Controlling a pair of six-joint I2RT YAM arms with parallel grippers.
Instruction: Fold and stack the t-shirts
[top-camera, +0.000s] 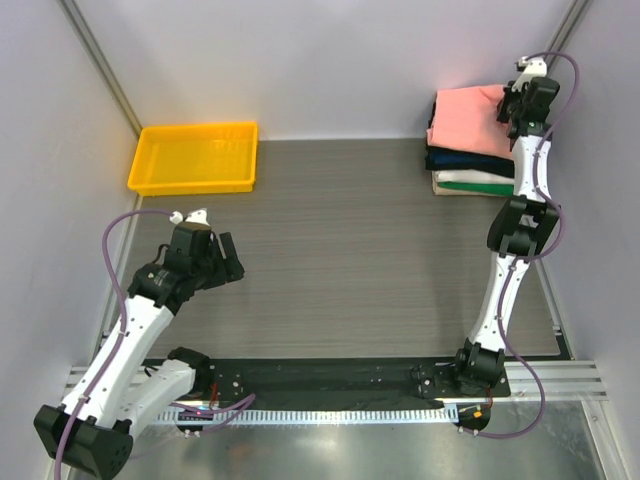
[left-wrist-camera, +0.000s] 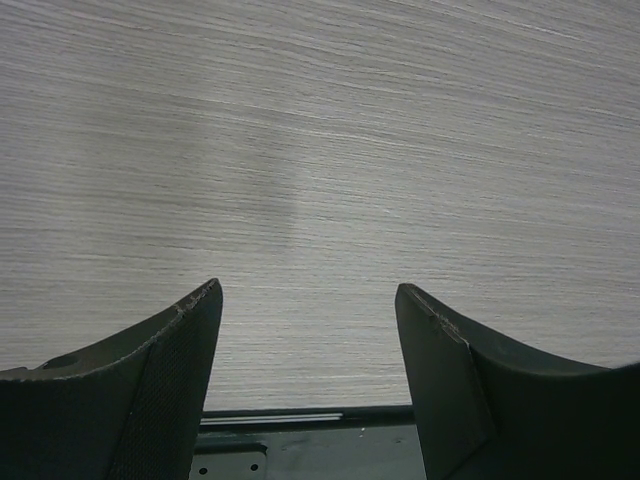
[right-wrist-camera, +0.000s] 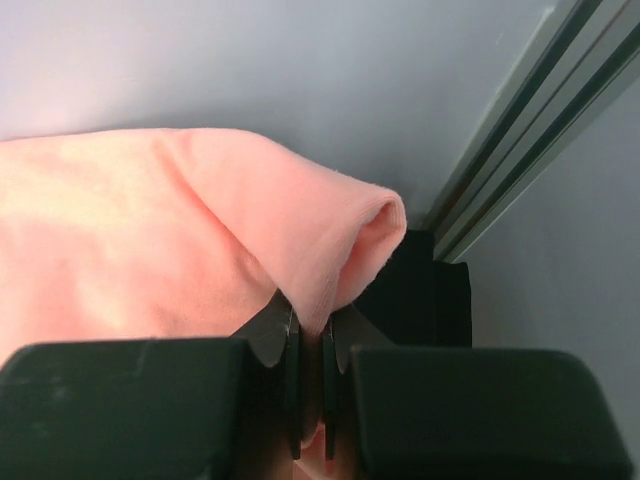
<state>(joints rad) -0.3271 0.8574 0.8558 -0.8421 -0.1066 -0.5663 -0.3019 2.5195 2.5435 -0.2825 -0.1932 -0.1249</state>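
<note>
Your left gripper (left-wrist-camera: 308, 292) holds its 2 dark fingers (left-wrist-camera: 150, 390) wide apart, and bare table shows in the gap. Past the tips you see only the grey wood-grain table (left-wrist-camera: 320, 140). A dark plate (left-wrist-camera: 310, 452) runs along the bottom edge between the fingers.

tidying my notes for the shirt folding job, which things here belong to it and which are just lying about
Part of the job:
- pink t-shirt, top of the stack, pinched in the right claw
- dark shirts, white shirt and green shirt, folded beneath it
- left claw, open over the table

Just lying about:
- yellow tray, far left corner
</note>
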